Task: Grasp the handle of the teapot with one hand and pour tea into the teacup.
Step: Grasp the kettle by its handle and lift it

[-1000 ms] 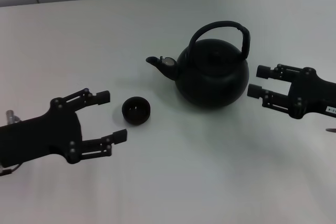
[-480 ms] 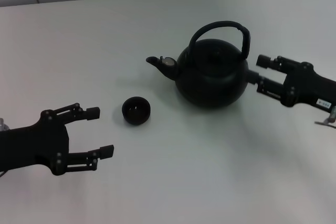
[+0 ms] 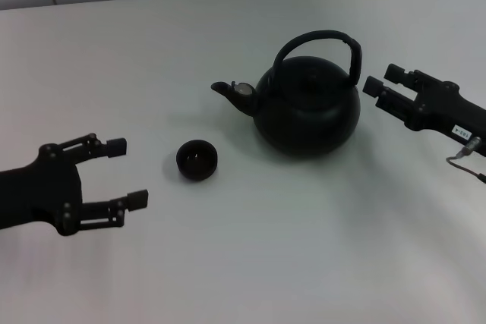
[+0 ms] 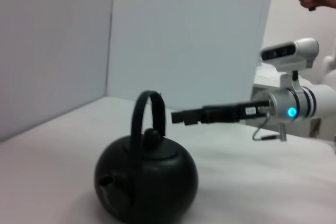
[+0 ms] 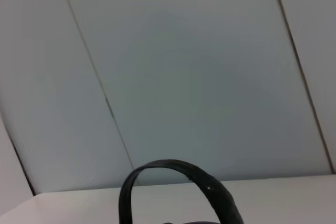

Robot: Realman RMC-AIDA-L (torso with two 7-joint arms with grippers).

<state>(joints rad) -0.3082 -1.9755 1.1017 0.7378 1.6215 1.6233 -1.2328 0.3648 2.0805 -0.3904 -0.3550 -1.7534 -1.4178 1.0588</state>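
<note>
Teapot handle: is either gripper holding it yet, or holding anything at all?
Nothing is held. The right gripper is open beside the handle of the teapot, not touching it. The left gripper is open, apart from the teacup.

right wrist: teapot (image 5: pixel 173 221) body cut off, only handle (image 5: pixel 173 169) shows | left wrist: teacup unseen

No readable text

The right gripper (image 3: pixel 377 84), on the right beside the teapot (image 3: pixel 307 108), carries a small white label (image 3: pixel 460 131) with dark print too small to read.
</note>
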